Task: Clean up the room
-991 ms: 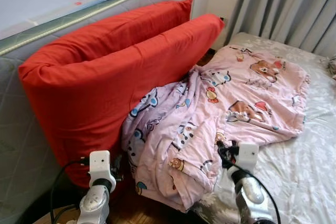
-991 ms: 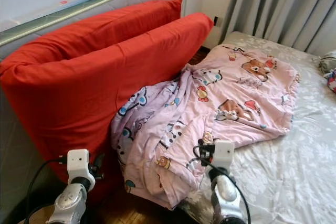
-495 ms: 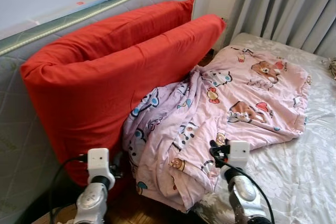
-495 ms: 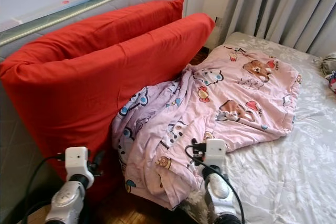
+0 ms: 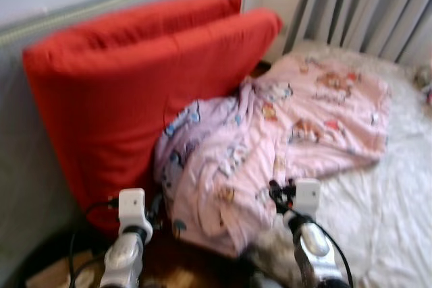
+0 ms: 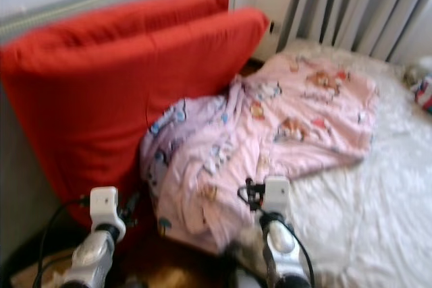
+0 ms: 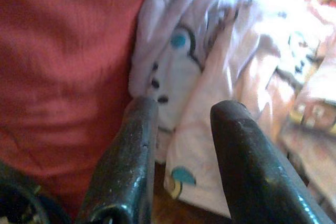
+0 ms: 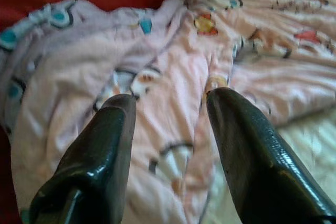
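A crumpled pink quilt with cartoon prints (image 5: 283, 133) lies across the bed and hangs over its near-left corner. One big red folded cushion stands upright on its left, touching it. My left gripper (image 7: 181, 109) is open, its fingers level with the quilt's hanging edge (image 7: 178, 66) where that meets the red cushion (image 7: 63, 51). My right gripper (image 8: 170, 98) is open a little above the quilt's folds (image 8: 173, 61), holding nothing. Both silver arms rise from the bottom of the eye views, the left arm (image 5: 128, 247) before the cushion and the right arm (image 5: 307, 234) at the quilt's near edge.
The bed has a white flowered sheet (image 5: 398, 214) on the right. A grey mattress (image 5: 27, 180) stands against the wall behind the cushion. Grey curtains (image 5: 364, 5) hang at the back. Dark wooden floor (image 5: 182, 271) shows between the arms. A small colourful thing (image 6: 424, 92) lies at the far right.
The eye views have blurred and shifted slightly, so the camera is moving. Both arms hold about the same places and the quilt and cushion have not moved.
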`<state>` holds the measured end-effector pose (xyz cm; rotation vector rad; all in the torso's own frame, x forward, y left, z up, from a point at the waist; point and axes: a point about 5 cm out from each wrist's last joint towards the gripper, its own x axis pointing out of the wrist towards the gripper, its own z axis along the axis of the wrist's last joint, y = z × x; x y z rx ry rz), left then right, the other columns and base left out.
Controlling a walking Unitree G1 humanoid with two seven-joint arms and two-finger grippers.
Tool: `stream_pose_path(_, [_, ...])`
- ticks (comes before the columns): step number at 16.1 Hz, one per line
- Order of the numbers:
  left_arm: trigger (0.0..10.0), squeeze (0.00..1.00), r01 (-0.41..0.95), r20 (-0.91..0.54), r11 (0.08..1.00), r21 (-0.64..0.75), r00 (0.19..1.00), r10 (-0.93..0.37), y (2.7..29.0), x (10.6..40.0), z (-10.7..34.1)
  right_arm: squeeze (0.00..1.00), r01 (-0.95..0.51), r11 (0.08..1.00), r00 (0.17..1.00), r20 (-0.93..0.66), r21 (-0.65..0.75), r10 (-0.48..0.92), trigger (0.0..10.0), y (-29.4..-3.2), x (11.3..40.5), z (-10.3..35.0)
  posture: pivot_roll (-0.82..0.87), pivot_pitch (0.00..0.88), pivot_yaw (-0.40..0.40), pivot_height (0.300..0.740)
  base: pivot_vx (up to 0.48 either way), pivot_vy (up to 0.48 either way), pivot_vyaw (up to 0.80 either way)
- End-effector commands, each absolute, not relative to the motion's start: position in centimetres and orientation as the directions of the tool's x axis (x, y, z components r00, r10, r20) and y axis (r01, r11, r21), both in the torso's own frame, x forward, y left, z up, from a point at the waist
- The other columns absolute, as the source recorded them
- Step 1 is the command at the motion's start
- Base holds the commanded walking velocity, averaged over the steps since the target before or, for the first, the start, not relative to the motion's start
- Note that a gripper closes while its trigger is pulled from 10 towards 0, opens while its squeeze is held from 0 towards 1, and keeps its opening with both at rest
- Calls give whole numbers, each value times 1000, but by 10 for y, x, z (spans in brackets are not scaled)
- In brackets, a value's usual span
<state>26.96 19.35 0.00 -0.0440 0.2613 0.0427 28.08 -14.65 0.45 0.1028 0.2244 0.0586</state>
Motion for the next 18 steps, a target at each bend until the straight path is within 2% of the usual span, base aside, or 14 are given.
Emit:
stream_pose_path(1, [10000,0,-50,-255,998,-38,966,39,193,273,2,0,-43,993,971,-228,114,68,10000,-147,281,4,-115,41,-65,630,0,0,0])
stream_pose_path(10, [10000,0,-43,-253,998,-45,967,30,191,275,4,0,-36,991,974,-217,128,63,10000,-145,284,7,-114,46,-63,630,0,0,0])
stream_pose_path(13, [10000,0,-42,-253,998,-49,967,29,190,275,4,0,-68,993,975,-206,93,86,10000,-143,284,8,-113,48,-64,630,0,0,0])
stream_pose_path(17, [10000,0,-41,-253,998,-56,967,26,190,275,4,0,-68,991,977,-192,119,90,10000,-142,284,9,-113,50,-65,630,300,0,800])
stream_pose_path(18, [10000,0,-41,-252,997,-58,967,25,190,275,4,0,-49,987,980,-186,151,77,10000,-143,285,10,-113,50,-65,630,319,0,0])
